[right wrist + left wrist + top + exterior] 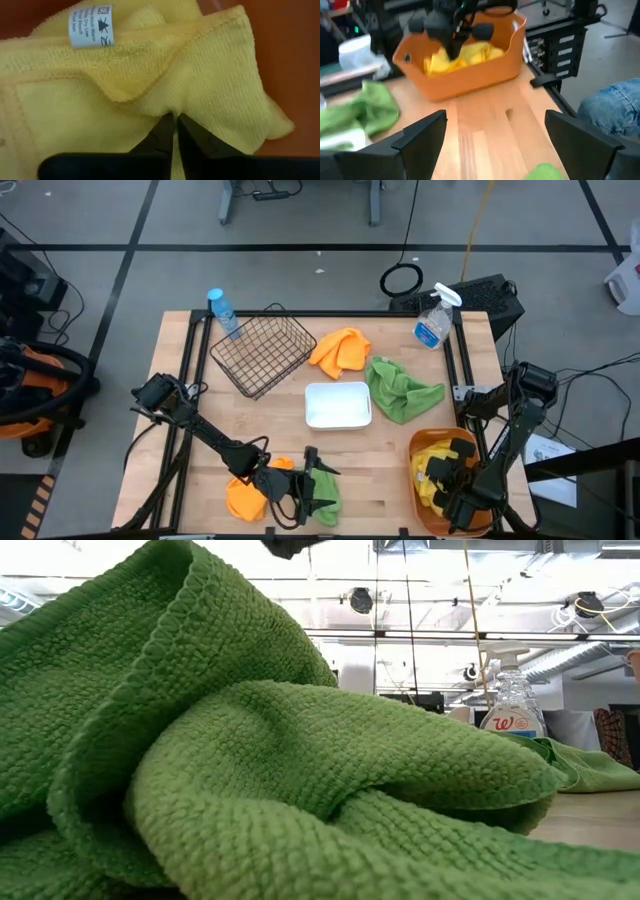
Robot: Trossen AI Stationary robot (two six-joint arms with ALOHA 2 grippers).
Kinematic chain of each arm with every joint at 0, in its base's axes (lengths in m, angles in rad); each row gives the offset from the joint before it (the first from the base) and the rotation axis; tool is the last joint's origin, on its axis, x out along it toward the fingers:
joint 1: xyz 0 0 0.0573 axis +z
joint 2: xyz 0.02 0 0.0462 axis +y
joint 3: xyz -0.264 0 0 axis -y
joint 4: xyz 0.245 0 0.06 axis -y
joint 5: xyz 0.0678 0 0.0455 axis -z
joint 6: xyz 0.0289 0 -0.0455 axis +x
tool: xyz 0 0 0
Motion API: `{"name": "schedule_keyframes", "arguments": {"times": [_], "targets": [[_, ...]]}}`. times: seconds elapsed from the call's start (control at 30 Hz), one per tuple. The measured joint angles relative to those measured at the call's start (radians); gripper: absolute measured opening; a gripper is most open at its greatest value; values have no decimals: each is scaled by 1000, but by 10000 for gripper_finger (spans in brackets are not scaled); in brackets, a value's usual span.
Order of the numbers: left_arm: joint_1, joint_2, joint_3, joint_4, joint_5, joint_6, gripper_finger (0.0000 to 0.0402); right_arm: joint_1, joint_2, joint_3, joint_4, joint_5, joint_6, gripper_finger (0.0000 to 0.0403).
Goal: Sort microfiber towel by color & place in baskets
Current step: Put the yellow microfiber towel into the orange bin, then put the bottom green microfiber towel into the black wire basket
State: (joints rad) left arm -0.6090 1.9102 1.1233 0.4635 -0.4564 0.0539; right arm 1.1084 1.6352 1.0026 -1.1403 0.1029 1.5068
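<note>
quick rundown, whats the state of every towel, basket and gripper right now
left gripper: open, over the near green towel
right gripper: shut on yellow towel, down in the tub
yellow towel: crumpled in the orange tub
near green towel: bunched, on the table
far green towel: loose, beside the tray
near orange towel: crumpled, on the table
far orange towel: crumpled, on the table
wire basket: holds nothing
white tray: holds nothing
spray bottle: upright

Towel (436,462) in tub (418,448), tray (338,404) left.
</note>
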Motion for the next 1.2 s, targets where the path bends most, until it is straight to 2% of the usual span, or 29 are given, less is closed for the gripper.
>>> {"name": "schedule_keyframes", "arguments": {"times": [0.2,0.37,0.53,0.63,0.77,0.87,1.2], "targets": [[-10,-9,0,-215,-12,-243,342,5,0,96,-136,4,-11,52],[-47,-38,0,-361,14,-414,342,32,0,232,-269,79,-23,59],[-81,-104,2,-423,21,-421,342,67,-1,316,-325,201,-3,59],[-96,-159,15,-540,32,-418,342,89,-1,334,-318,316,-7,59],[-80,-216,32,-707,108,-545,342,104,-1,334,-290,464,-8,59],[-62,-212,33,-785,142,-611,342,106,-1,333,-235,582,-19,59],[31,-133,33,-787,168,-461,342,87,-1,333,121,801,-373,59]]}}
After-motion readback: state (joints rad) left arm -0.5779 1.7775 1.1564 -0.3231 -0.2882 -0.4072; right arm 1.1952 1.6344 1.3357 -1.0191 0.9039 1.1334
